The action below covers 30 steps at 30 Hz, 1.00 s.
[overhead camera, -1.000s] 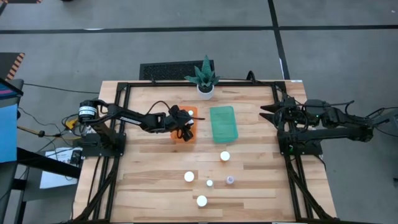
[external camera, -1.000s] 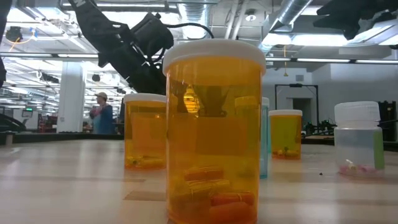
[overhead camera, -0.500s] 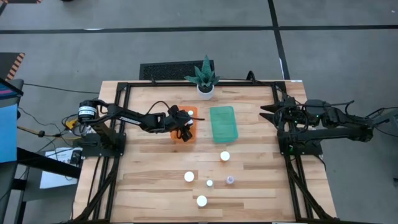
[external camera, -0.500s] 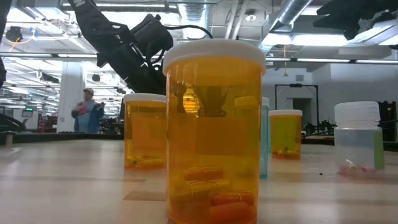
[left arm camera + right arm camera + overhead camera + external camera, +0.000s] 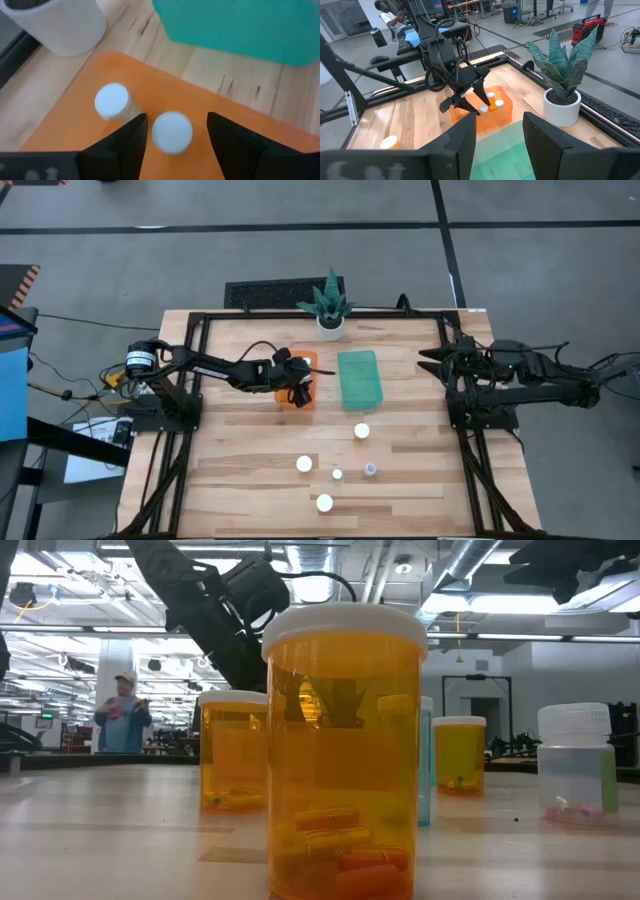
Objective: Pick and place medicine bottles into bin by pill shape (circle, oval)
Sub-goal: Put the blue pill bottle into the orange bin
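Observation:
Three white-capped medicine bottles (image 5: 112, 100) (image 5: 172, 131) stand upright in the orange bin (image 5: 150, 82). My left gripper (image 5: 176, 116) is open above that bin (image 5: 311, 359), its fingers on either side of one cap and apart from it. It also shows in the right wrist view (image 5: 470, 102). The green bin (image 5: 360, 378) lies just right of the orange one. Several more bottles (image 5: 361, 431) (image 5: 304, 464) (image 5: 324, 503) stand on the table nearer the front edge. My right gripper (image 5: 422, 360) waits open at the table's right side.
A white plant pot (image 5: 330, 323) stands at the far edge behind the bins. In the low view an orange bottle (image 5: 343, 750) stands close in front, with others (image 5: 233, 750) (image 5: 575, 762) behind it. A person (image 5: 122, 715) stands in the room beyond.
My left gripper has risen a little above the orange bin and stays open. The bottles have kept still.

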Available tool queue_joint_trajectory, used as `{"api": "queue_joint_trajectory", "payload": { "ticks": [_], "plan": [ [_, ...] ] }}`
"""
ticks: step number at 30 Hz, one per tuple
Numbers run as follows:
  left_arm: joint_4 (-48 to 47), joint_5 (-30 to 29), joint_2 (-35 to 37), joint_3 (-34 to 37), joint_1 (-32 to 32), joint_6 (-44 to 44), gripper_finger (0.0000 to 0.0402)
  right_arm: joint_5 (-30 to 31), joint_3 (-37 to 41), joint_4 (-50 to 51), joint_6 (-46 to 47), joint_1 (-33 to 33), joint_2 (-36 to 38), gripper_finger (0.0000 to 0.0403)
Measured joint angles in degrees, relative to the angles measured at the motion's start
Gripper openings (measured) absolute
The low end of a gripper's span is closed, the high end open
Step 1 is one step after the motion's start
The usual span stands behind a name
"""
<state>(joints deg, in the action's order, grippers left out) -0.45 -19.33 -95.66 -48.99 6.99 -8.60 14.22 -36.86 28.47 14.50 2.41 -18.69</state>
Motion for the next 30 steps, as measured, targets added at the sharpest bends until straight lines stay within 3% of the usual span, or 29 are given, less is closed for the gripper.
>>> {"api": "queue_joint_trajectory", "payload": {
  "ticks": [10, 15, 23, 30],
  "plan": [
    [-5.5, -0.68, 0.0, -5.02, -1.74, 2.56, 0.0201, 0.0, 0.01, 0.0, 0.0, 0.01, -0.01, 0.0175],
    [-13.23, -0.63, 0.0, -10.63, -2.95, 3.28, 0.0201, 0.01, 0.0, 0.0, 0.02, 0.01, -0.01, 0.0175],
    [-24.1, 2.4, 0.08, -22.47, -8.81, 4.99, 0.0201, 0.0, 0.0, 0.02, 0.02, 0.01, -0.01, 0.0175],
    [-24.7, 2.58, 0.13, -26.71, -14.97, 2.02, 0.0201, 0.0, 0.0, 0.71, 0.46, 0.0, -0.01, 0.0175]
  ]
}}
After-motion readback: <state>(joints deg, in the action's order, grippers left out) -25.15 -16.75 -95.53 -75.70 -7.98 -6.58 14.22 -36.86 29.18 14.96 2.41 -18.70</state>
